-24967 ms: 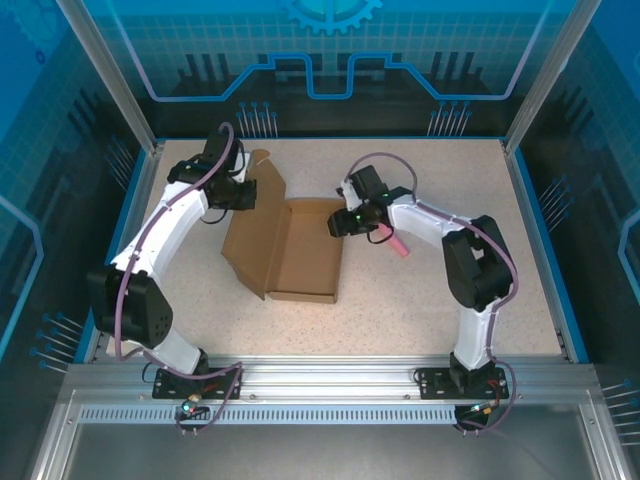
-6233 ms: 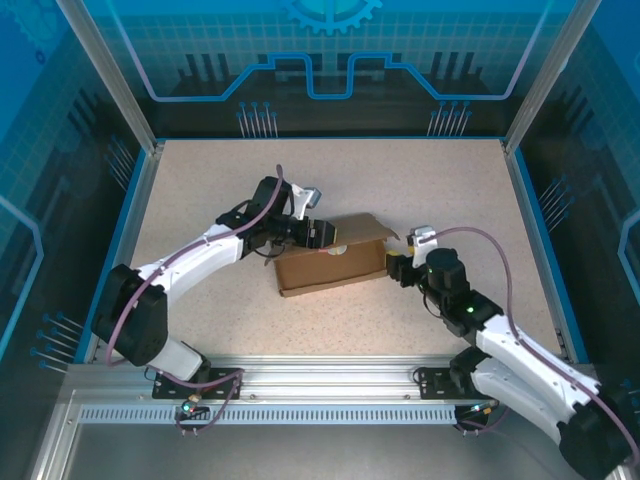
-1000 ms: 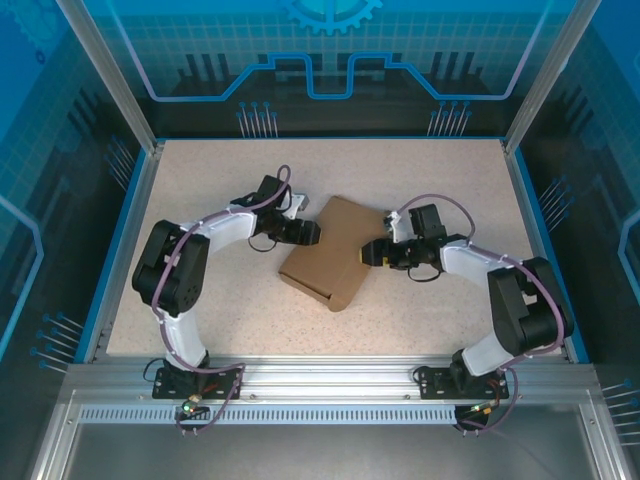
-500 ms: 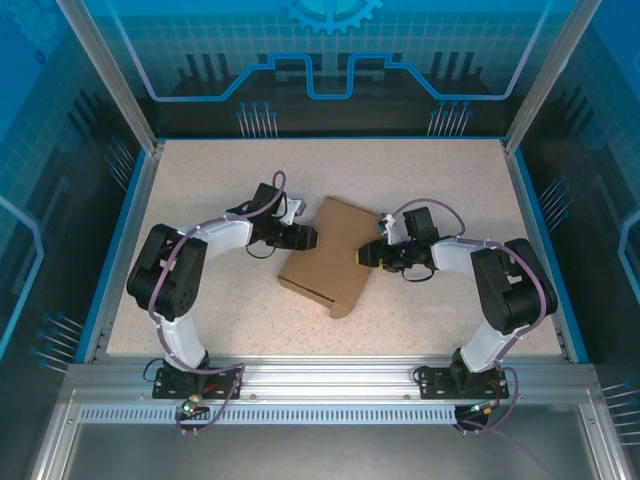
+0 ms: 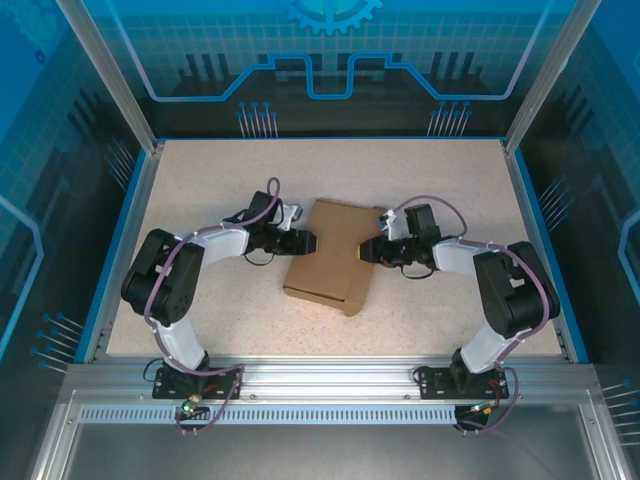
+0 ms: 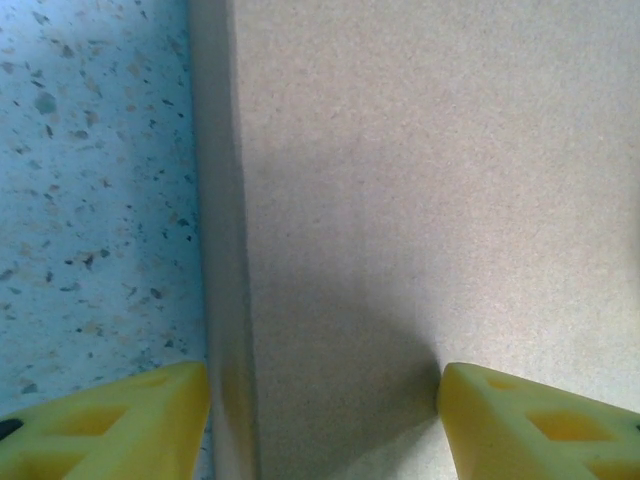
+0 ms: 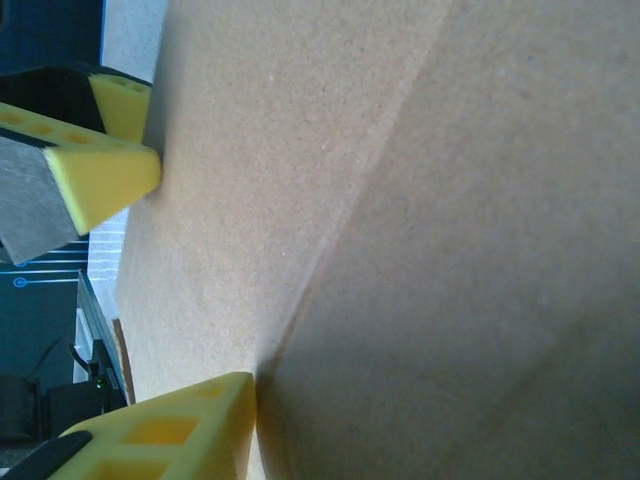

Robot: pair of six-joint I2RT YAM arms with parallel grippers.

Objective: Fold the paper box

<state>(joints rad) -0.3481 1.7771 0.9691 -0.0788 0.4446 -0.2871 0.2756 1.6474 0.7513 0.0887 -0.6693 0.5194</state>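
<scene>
The box lay closed and flat at the middle of the tabletop, about midway between the left and right edges. It was turned slightly, so its long sides ran from the far edge toward the near edge at a small slant.

Both arms reached in low from either side. The left end effector sat at the box's left side. Its jaws stood wide. In the left wrist view one yellow fingertip was over the speckled tabletop just beside the box's side wall, and the other was over the plain top panel. The wall's edge ran between them.

The right end effector sat at the box's right side, opposite the left one. In the right wrist view only one of its yellow fingertips showed, against cardboard. A crease ran across the brown surface toward that fingertip. Whether the jaws clamped the box or only rested against it could not be told.
</scene>
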